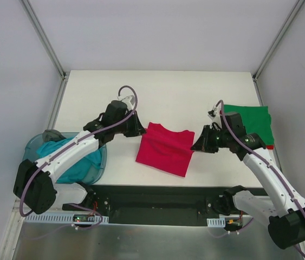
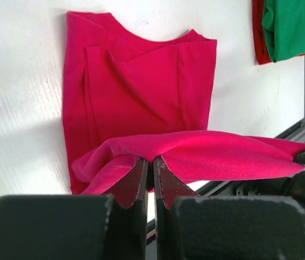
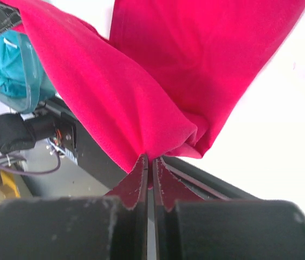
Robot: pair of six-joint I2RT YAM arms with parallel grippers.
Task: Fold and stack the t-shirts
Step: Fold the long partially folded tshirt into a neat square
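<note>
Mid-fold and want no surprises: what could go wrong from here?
1. Slip: the left claw and right claw each pinch only a thin bit of the crimson shirt; a pull might free it.
2. Uneven fold: the lifted edge looks bunched between them, so it may land creased.
3. The right arm sits close by the green shirt and could drag it.

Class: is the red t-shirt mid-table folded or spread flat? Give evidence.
Partly folded. The red t-shirt has its sides turned in; left gripper and right gripper hold one edge raised above it.
</note>
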